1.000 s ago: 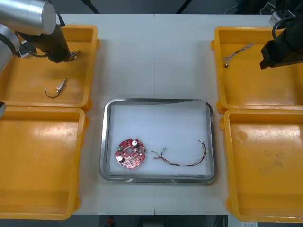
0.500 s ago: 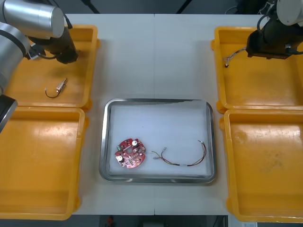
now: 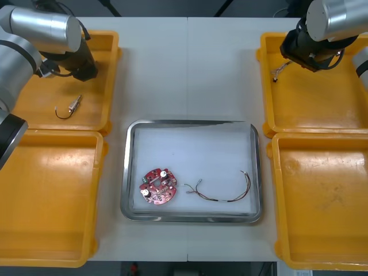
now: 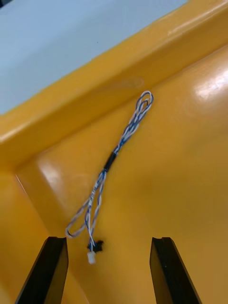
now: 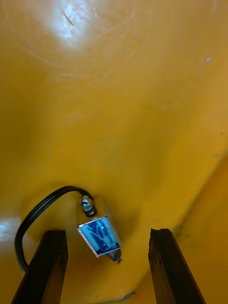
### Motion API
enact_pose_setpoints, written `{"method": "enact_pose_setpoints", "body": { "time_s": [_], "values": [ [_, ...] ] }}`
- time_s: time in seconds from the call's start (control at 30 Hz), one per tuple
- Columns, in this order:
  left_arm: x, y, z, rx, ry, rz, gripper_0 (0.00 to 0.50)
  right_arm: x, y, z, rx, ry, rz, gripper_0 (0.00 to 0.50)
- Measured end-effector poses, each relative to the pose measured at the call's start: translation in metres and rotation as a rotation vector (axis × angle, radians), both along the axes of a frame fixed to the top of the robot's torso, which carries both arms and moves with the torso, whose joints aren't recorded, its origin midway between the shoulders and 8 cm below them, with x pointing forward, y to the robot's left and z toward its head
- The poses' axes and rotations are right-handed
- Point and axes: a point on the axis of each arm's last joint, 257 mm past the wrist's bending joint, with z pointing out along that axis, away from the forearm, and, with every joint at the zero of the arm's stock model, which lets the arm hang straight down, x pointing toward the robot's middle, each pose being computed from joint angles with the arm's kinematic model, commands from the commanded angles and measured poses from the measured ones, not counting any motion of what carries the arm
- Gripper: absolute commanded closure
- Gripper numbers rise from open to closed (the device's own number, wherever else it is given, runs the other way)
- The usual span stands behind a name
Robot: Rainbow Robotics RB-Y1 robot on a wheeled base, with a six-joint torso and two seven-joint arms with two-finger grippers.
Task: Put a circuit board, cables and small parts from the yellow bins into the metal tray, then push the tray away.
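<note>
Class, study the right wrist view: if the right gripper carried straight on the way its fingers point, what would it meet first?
Probably the twisted blue and white cable: its connector end lies between the right gripper's open fingers, on the yellow bin's floor. Depth is unclear.

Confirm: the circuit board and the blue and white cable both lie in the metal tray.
No: the blue and white cable lies in the far right yellow bin, by the open right gripper, per the right wrist view. The circuit board is in the tray.
</note>
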Motion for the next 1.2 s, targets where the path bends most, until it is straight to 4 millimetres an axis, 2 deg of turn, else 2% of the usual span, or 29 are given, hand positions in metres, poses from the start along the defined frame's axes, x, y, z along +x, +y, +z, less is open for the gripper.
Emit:
{"method": "enact_pose_setpoints", "body": {
  "time_s": [0.47, 0.7, 0.73, 0.77, 0.8, 0.83, 0.87, 1.03, 1.2],
  "values": [
    [0.003, 0.003, 0.0, -0.007, -0.01, -0.014, 0.0, 0.028, -0.012, -0.019, 0.079, -0.084, -0.142, 0.0],
    [0.001, 0.005, -0.002, -0.031, 0.002, -0.001, 0.009, 0.034, -0.011, -0.015, 0.133, -0.129, -0.206, 0.0],
    [0.0, 0.005, -0.003, -0.036, 0.004, 0.003, 0.029, 0.035, -0.01, -0.014, 0.142, -0.136, -0.211, 0.0],
    [0.0, 0.006, -0.003, -0.041, 0.006, 0.005, 0.219, 0.037, -0.01, -0.014, 0.145, -0.144, -0.209, 0.0],
    [-0.001, 0.006, -0.004, -0.044, 0.008, 0.006, 0.219, 0.038, -0.01, -0.015, 0.146, -0.149, -0.208, 0.0],
    [-0.001, 0.006, -0.005, -0.047, 0.011, 0.005, 0.46, 0.04, -0.011, -0.016, 0.148, -0.158, -0.207, 0.0],
    [-0.002, 0.006, -0.007, -0.047, 0.017, 0.002, 0.497, 0.041, -0.012, -0.018, 0.149, -0.161, -0.208, 0.0],
    [-0.006, 0.009, -0.012, 0.014, 0.036, -0.066, 0.5, 0.043, -0.019, -0.032, 0.153, -0.155, -0.224, 0.0],
    [-0.006, 0.008, -0.012, 0.059, 0.041, -0.115, 0.5, 0.046, -0.019, -0.037, 0.159, -0.165, -0.223, 0.0]
  ]
}}
